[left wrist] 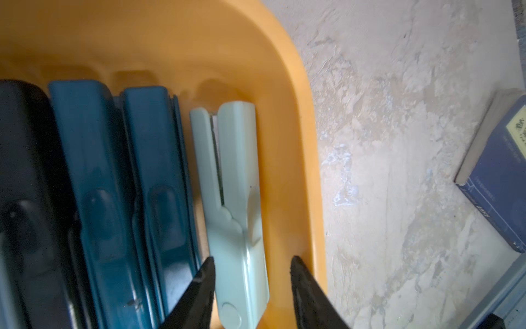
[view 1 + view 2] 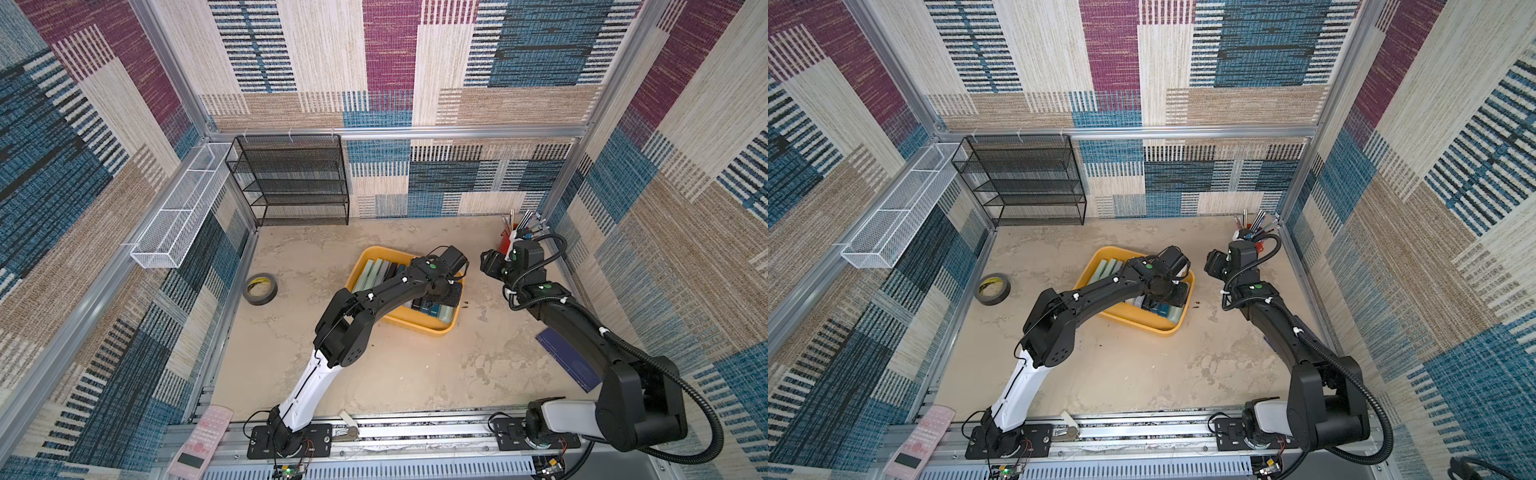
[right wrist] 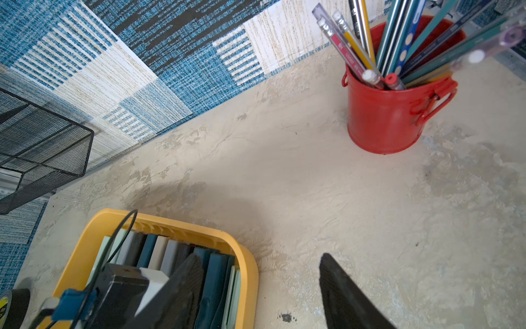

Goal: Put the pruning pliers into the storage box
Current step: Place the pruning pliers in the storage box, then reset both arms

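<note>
**Storage box.** The yellow storage box point(image 2: 432, 330) sits near the centre of the table point(image 2: 395, 374), at a slant to the table edges in both top views. The pruning pliers point(image 2: 372, 270) lie inside it, packed side by side in a row with their long sides together.

**Left claw.** The left claw point(image 1: 252, 257) is lowered into the box at the end of the row nearest the right arm. Its fingers are spread, one on each side of the pale green pliers point(image 1: 236, 171). These rest flat on the box floor, just beside the end wall. The finger on the wall side stands clear of the tool. The other finger appears to touch its edge, though the wrist view is too blurred there to be sure. Next in the row lie two teal pliers point(image 1: 159, 171), then black pliers point(image 1: 22, 171).

**Right claw.** The right claw point(image 3: 260, 255) hangs above bare table just beside the box, fingers spread with nothing between them. A red pot point(image 3: 384, 119) of pens stands beyond it, near the back corner.

**Other items.** A black tape roll point(image 2: 260, 289) lies on the table to the left of the box, well apart from it. A blue book point(image 2: 569, 357) lies partly hidden under the right arm. A black mesh rack point(image 2: 291, 178) stands against the back wall
</note>
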Robot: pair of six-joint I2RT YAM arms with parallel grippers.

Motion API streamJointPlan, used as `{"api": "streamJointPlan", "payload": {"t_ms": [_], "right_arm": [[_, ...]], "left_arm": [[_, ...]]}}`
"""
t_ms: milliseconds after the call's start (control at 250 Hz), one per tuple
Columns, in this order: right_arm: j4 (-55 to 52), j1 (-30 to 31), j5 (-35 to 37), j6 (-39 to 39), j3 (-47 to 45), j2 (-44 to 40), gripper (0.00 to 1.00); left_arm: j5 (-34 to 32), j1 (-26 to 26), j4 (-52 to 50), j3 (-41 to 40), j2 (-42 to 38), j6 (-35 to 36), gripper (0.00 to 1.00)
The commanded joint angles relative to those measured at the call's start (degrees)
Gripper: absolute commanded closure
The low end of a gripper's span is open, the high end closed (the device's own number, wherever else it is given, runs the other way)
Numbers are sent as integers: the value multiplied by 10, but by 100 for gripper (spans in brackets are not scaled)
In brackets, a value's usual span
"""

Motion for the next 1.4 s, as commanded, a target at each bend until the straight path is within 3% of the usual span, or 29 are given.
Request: {"api": "streamJointPlan", "payload": {"t_ms": [0,128,300,572,816,976,1168,1248,1276,1344,1396], "right_arm": [[9,0,7,0,7,-6,33],[11,-1,15,-8,13,-3,33],[23,-2,35,-25,16,-2,33],[78,-4,105,-63,-24,-18,30],[261,-5,213,-144,-124,-11,25],[429,-6,271,-213,-207,20,22],[580,-15,294,-252,-266,68,20],[590,-26,255,-252,-279,67,21],[603,-28,247,-252,-290,65,21],[688,-36,217,-252,-342,66,21],[772,-41,196,-257,-387,78,21]], "left_arm": [[2,-2,5,13,-22,30,53],[-60,2,21,0,-76,92,47],[-111,53,104,-119,-197,142,40],[-242,195,235,-431,-452,137,34],[-415,310,379,-712,-616,118,25],[-496,343,527,-832,-634,151,23],[-530,359,635,-878,-569,209,22],[-524,362,735,-909,-534,242,22],[-512,359,723,-906,-538,245,22],[-465,365,755,-923,-541,256,22],[-452,368,849,-944,-525,290,22]]}}
